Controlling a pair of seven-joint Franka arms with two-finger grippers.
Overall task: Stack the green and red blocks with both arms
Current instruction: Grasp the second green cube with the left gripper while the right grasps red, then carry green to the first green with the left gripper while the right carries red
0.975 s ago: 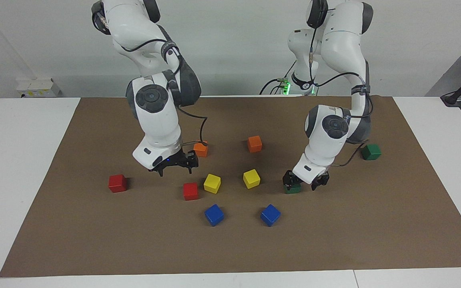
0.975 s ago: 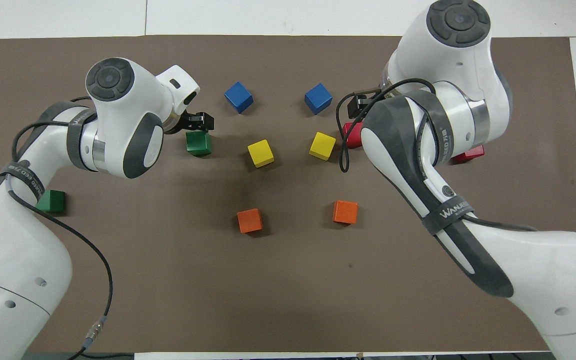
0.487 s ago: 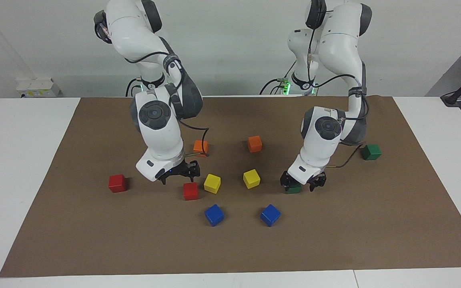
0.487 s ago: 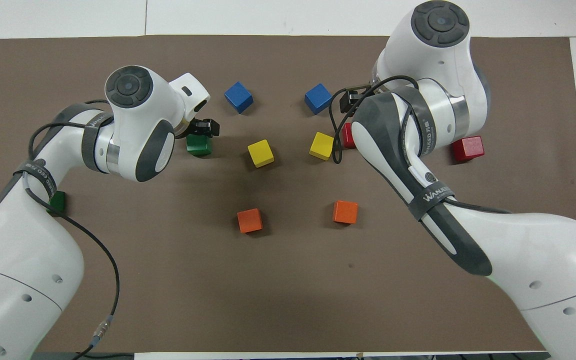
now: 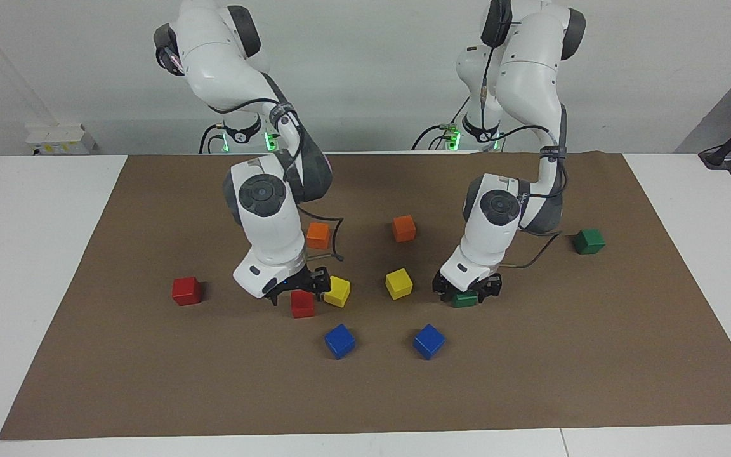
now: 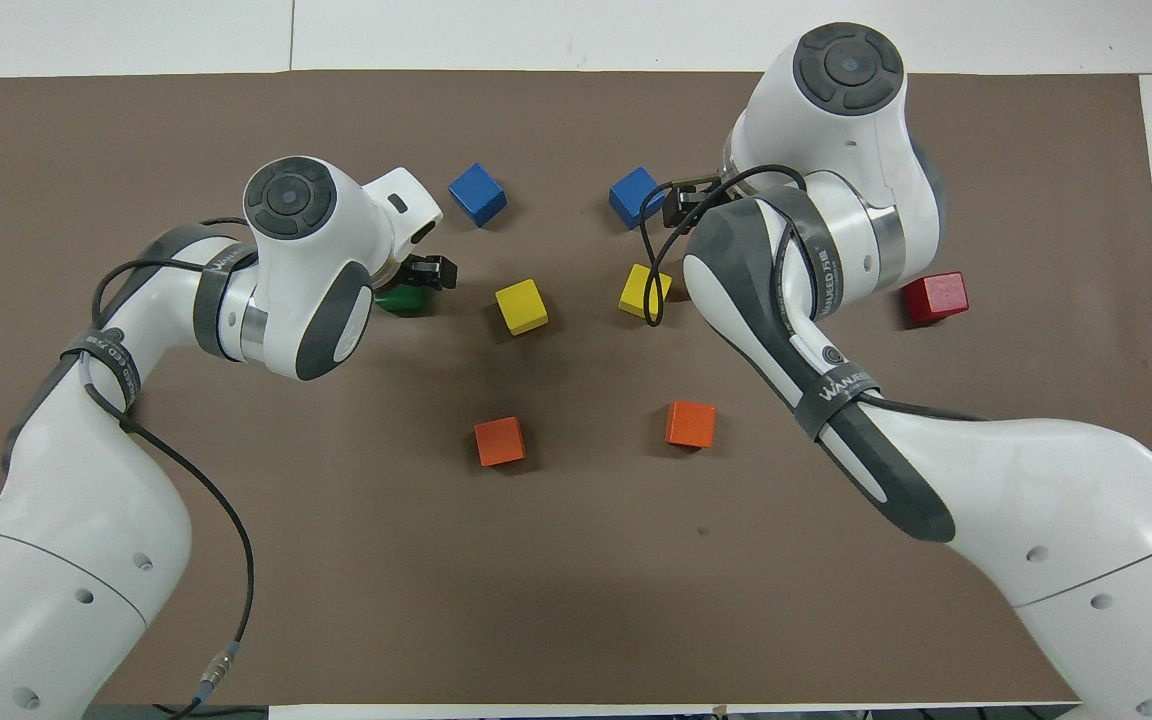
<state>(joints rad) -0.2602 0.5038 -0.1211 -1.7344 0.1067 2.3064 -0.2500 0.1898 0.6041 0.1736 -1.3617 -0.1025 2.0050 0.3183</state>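
A white table [image 5: 35, 254] is covered across most of its top by a brown mat [image 5: 530, 368]. Two white arms are bent down over the mat. The left arm [image 5: 499, 216] is lowered at its own end of the block group, and the left gripper [image 5: 467, 291] is set down around a green block [image 5: 465, 299], with a finger seen on either side of it; whether the block is actually clamped cannot be told. The right arm [image 5: 270, 216] is lowered toward the middle, and the right gripper [image 5: 299, 289] is seen with its fingers spread apart, well above a red block [image 5: 302, 304] that stands on the mat beside a yellow block [image 5: 337, 291].

A second green block [image 5: 589, 241] is found well apart, toward the left arm's end of the table. A second red block [image 5: 186, 291] is found toward the right arm's end. Between the two grippers a second yellow block [image 5: 398, 283] is placed. Two orange blocks [image 5: 318, 235] [image 5: 404, 228] are set nearer to the robots, and two blue blocks [image 5: 339, 341] [image 5: 429, 341] farther from them. Every block rests singly on the mat.
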